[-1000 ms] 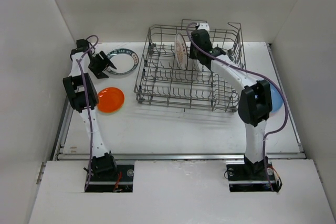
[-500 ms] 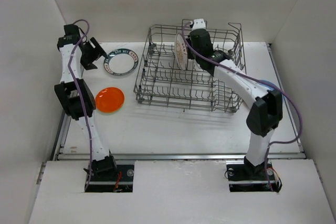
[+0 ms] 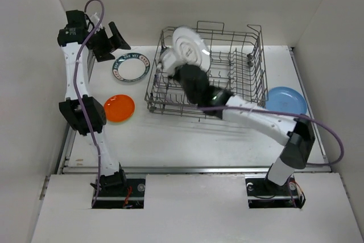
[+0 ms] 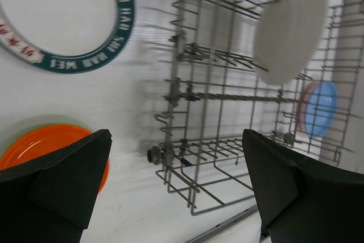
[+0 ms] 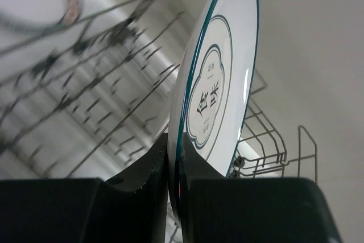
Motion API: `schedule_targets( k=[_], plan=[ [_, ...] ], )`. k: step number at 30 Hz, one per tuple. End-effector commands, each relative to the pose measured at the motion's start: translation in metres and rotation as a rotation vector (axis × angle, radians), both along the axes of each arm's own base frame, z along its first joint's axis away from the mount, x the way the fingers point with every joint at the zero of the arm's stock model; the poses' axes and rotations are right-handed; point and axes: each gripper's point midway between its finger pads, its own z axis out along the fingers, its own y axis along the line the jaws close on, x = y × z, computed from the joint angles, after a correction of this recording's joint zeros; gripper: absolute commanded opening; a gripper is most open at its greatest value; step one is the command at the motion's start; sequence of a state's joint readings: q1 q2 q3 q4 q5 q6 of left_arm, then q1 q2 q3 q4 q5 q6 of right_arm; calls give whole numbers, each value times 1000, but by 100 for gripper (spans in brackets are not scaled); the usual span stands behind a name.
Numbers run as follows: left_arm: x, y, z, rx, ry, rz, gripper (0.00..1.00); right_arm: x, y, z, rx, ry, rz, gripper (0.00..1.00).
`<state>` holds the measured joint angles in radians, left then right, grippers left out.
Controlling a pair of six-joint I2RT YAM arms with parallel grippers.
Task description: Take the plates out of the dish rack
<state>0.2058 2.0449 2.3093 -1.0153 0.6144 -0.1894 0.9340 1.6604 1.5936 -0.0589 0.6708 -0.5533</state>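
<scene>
Clamping the lower edge of a white plate (image 5: pixel 219 83) between its two black fingers (image 5: pixel 145 168), the right gripper (image 5: pixel 173 157) holds that plate in the air above the rear left part of the dish rack (image 3: pixel 239 86). Seen from the right wrist, the plate stands nearly edge-on, with a thin green rim and a green-outlined medallion carrying dark characters on its face. From above it appears as a blurred white disc. The right arm reaches across the front of the rack from its base at the near right.

The left gripper (image 3: pixel 112 42) hangs high over the far left corner of the table (image 3: pixel 199 140), its jaws spread wide with nothing between them. Beneath it a white plate with a dark green lettered rim (image 3: pixel 131 67) lies flat on the table, just left of the rack, and an orange plate (image 3: pixel 119 107) lies nearer the arms, apart from it. A light blue plate (image 3: pixel 286 101) lies flat to the right of the rack; the left wrist view shows a pink edge (image 4: pixel 303 103) under it.
</scene>
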Motion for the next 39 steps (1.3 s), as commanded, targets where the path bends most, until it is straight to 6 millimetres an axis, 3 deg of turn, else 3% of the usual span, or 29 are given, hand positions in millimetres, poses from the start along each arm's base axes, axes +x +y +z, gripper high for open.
schedule_targets(
  k=[1,4,6,7,10,11,14,20,21,25,26,27,32,34,35,37,39],
  plan=[
    [-34,-33,77,-64,-201,-173,100,-23,17,-50,-383,-72,-33,0],
    [-35,-45,85,-73,-235,-211,100,-39,46,-71,-443,-108,15,0],
    [-37,-59,77,-83,-210,-240,100,-47,60,-72,-417,-125,18,0],
    [-38,-63,69,-77,-182,-250,100,-56,73,-69,-403,-136,43,0],
    [-45,-81,34,-56,-66,-327,100,-65,94,-90,-439,-127,73,0],
    [-44,-86,22,-57,-32,-350,100,-64,97,-101,-460,-118,76,0],
    [-53,-96,-1,-4,37,-407,100,-67,103,-106,-454,-117,85,0],
    [-75,-129,-18,95,61,-540,100,-67,106,-112,-445,-108,93,0],
    [-78,-131,-20,112,67,-544,96,-67,106,-112,-445,-108,93,0],
    [-82,-124,-31,169,112,-533,65,-66,105,-111,-438,-111,83,0],
    [-83,-122,-41,176,150,-538,58,-66,105,-111,-438,-111,83,0],
    [-90,-121,-47,177,189,-558,43,-66,104,-109,-429,-115,73,0],
    [-99,-124,-52,145,242,-600,0,-61,100,-106,-412,-120,52,0],
    [-95,-125,-45,147,216,-591,0,-60,98,-99,-375,-133,22,0],
    [-92,-126,-40,139,207,-567,0,-56,91,-97,-365,-134,-13,11],
    [-82,-123,-23,139,144,-526,0,-56,86,-87,-329,-146,-40,22],
    [-71,-120,-7,127,87,-471,0,-51,78,-71,-266,-164,-89,60]
  ],
)
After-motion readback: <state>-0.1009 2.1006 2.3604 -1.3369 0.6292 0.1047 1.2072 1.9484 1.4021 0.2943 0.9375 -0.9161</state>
